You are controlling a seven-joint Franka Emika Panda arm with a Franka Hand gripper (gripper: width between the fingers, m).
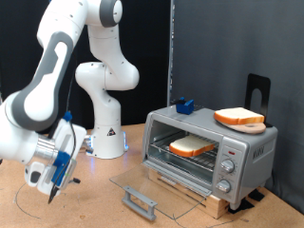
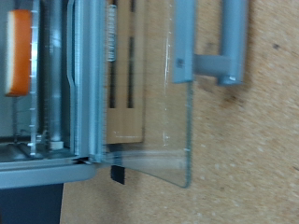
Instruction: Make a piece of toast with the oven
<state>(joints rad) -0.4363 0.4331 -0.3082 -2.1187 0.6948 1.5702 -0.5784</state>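
Toast (image 1: 193, 146) inside oven (image 1: 249, 152), door open; gripper (image 1: 55, 186) fingertips indistinct.

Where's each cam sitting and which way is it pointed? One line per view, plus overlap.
Exterior view: off the arm, facing the table; shows the oven at its right with door folded open, a bread slice on the rack, another on top; arm and gripper at its left.
Wrist view: on the hand, looking at the glass door and its handle; no fingers show.
Shared: oven, door, handle, racked slice.
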